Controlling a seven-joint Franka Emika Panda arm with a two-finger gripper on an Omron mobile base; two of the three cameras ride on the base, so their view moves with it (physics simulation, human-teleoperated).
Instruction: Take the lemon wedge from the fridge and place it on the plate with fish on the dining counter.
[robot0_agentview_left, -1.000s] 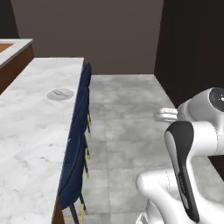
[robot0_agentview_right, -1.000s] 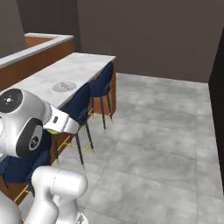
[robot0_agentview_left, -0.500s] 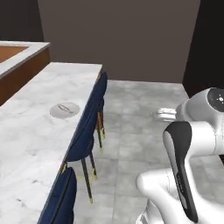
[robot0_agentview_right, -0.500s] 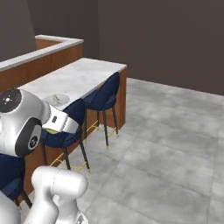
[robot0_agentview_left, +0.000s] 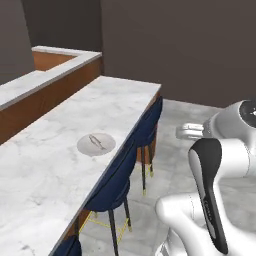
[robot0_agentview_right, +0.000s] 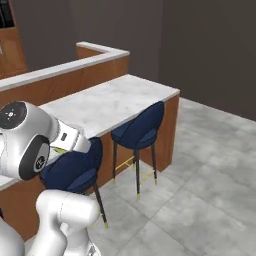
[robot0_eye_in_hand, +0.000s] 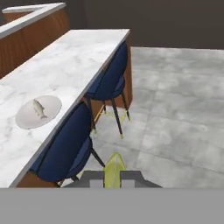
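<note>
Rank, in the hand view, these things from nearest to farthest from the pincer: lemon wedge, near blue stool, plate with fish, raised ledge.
1. lemon wedge, held in the pincer.
2. near blue stool, just left.
3. plate with fish, farther left on the dining counter.
4. raised ledge, far top left.

White glossy rounded arm (robot0_agentview_left: 225, 150) — dark joint bands, black caps.

My hand view cut off the lemon wedge (robot0_eye_in_hand: 113, 171) base; the gripper (robot0_eye_in_hand: 113, 178) fingertips stayed visible.
</note>
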